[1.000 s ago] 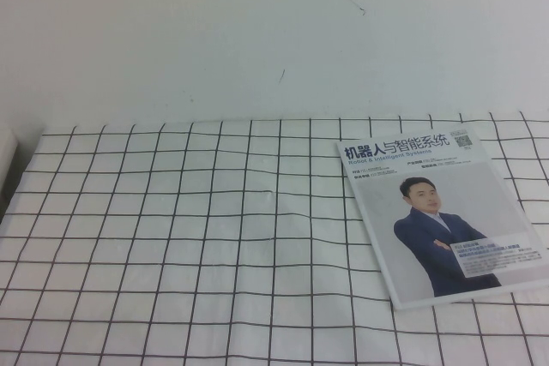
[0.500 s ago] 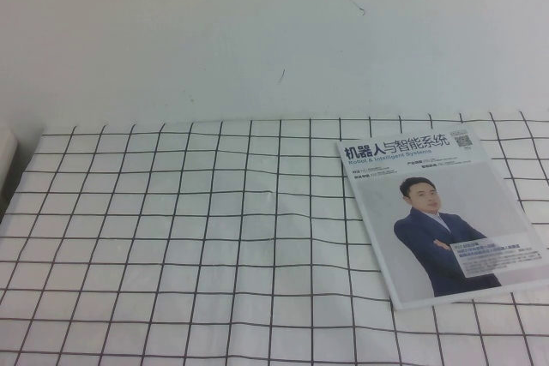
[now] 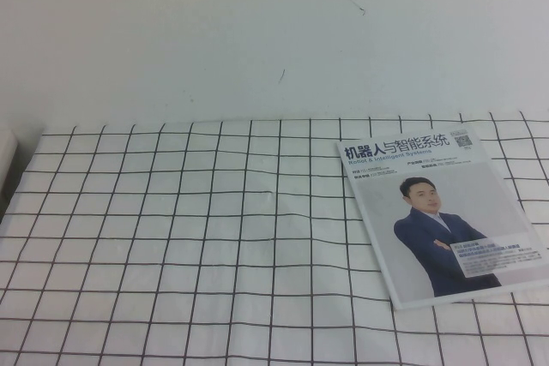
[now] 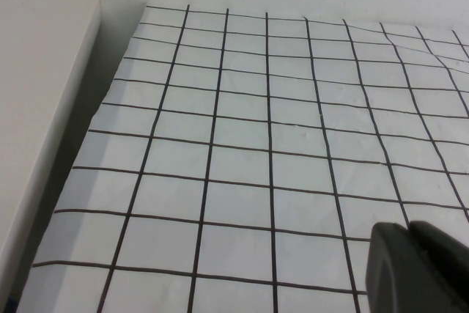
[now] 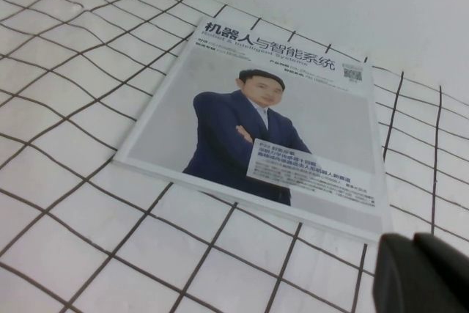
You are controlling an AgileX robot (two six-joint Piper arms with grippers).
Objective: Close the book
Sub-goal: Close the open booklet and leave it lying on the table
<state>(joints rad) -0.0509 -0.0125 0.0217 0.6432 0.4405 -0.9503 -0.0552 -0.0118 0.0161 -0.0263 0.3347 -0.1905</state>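
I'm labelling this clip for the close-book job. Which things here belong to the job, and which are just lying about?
Job:
- book, lying shut, cover up, on the robot's right
- right pincer, close to the book
- left pincer, over bare cloth on the left

Lying about:
- checked cloth under the book
- white board beside the cloth's left edge

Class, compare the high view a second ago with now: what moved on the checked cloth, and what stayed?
Nothing visibly changed. The closed white magazine showing a blue-suited man lies flat on the black-gridded white cloth, as before. The left gripper hangs over bare cloth, the right gripper near the magazine.
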